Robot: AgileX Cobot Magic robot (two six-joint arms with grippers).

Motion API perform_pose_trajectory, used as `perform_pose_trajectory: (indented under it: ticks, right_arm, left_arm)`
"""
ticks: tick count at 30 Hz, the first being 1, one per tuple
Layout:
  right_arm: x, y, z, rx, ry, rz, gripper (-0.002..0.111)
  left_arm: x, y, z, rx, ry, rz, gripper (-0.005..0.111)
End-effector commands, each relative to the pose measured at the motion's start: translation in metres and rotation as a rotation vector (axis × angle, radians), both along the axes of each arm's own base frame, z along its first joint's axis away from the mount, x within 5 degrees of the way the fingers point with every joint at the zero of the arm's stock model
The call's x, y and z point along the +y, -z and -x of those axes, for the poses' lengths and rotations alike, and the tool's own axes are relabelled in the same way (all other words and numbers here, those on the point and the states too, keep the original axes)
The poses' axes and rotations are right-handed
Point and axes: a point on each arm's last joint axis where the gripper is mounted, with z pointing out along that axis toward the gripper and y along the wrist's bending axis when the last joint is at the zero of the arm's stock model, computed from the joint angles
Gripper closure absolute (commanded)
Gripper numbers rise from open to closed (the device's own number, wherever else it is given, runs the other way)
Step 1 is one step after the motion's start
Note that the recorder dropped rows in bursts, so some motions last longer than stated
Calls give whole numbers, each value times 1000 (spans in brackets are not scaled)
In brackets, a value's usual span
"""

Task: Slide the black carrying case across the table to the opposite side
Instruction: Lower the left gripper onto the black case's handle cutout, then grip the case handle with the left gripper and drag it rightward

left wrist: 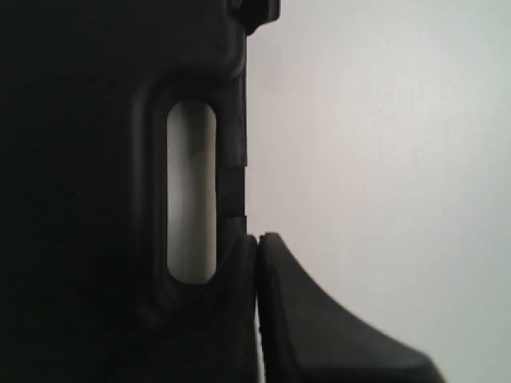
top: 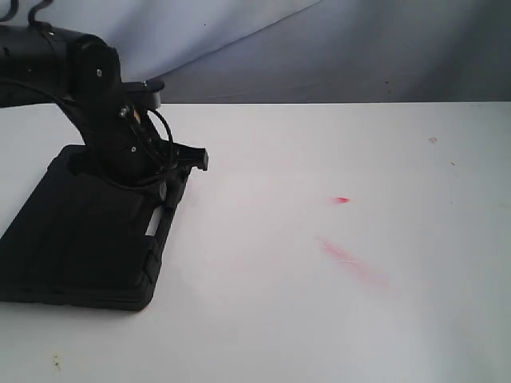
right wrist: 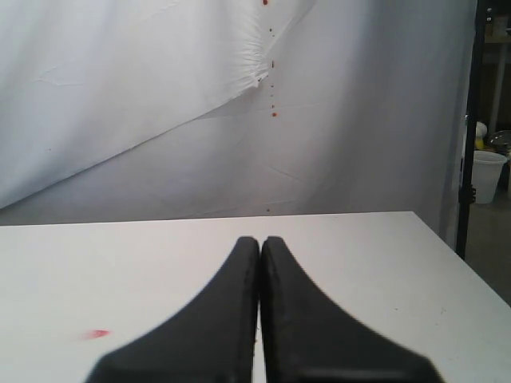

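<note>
The flat black case (top: 80, 231) lies on the white table (top: 319, 319) at the left, its handle slot (top: 152, 225) facing the middle. My left gripper (top: 169, 194) is down at that handle edge. In the left wrist view the left gripper (left wrist: 257, 239) is shut with nothing between its fingers. One finger lies over the case (left wrist: 80, 159) beside the slot (left wrist: 192, 191), the other over bare table. My right gripper (right wrist: 260, 241) is shut and empty above the table (right wrist: 383, 263); it is out of the exterior view.
Red smudges (top: 351, 262) and a small red spot (top: 342, 199) mark the tabletop right of the case. A pale cloth backdrop (top: 319, 48) hangs behind the far edge. Off the table's end stand a black pole (right wrist: 471, 120) and a white bucket (right wrist: 487, 175).
</note>
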Motion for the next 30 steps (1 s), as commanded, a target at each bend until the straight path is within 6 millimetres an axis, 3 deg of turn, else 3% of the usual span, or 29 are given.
perform_pose_trajectory:
  ticks: [1, 10, 19, 26, 30]
  right_arm:
    - [0, 1, 0, -1, -1, 11, 108]
    - [0, 1, 0, -1, -1, 11, 108]
    - [0, 1, 0, -1, -1, 11, 108]
    - [0, 1, 0, -1, -1, 11, 108]
    - [0, 1, 0, -1, -1, 11, 108]
  left_arm:
    - [-3, 13, -5, 6, -21, -2, 107]
    - [-6, 9, -15, -38, -39, 1, 96]
    - [-5, 17, -17, -33, -29, -27, 67]
    - [-6, 48, -20, 39, -34, -61, 67]
    - [-7, 53, -20, 50, -35, -65, 67]
